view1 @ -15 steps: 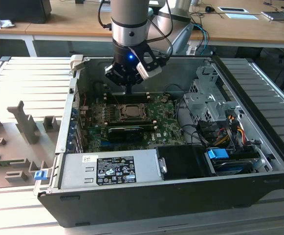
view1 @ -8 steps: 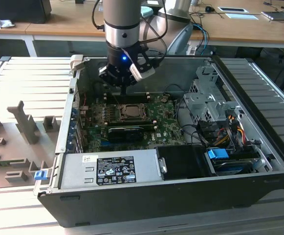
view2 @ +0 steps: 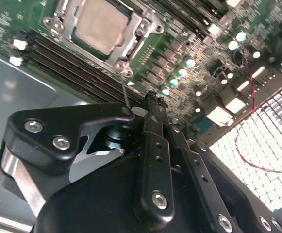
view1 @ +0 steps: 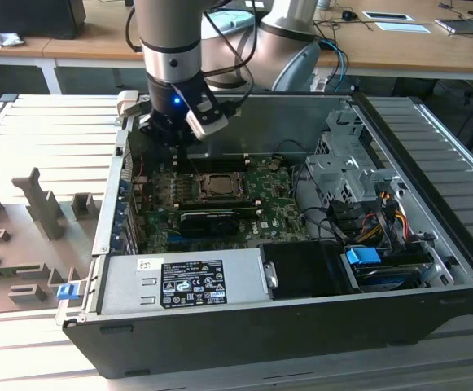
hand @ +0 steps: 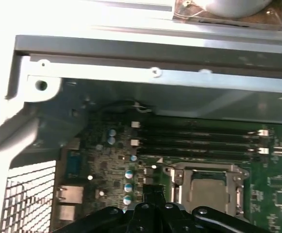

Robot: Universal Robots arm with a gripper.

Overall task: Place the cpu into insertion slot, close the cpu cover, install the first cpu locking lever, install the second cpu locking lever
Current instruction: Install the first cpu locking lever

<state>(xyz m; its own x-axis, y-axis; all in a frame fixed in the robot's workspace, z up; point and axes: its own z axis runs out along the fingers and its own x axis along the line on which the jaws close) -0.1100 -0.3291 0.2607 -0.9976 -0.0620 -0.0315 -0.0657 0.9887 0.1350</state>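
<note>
Hovering with fingers pressed together, the black gripper (view2: pixel 153 99) sits just beside the silvery-grey square cpu (view2: pixel 101 25), which lies under the thin silvery metal cpu cover (view2: pixel 129 47).

Silver-grey jointed arm with black cables, blue light, and a black screw-studded end effector (view2: pixel 153 104).

The chip (view2: pixel 101 25), flat with a dull silvery-grey face, lies level inside the socket (view2: pixel 126 65) on the green board. The thin metal cover (view2: pixel 140 30) is folded down flat around it, its square window framing the chip's face. In the exterior view the socket (view1: pixel 218 186) sits at about 11 o'clock in the open case.
</note>
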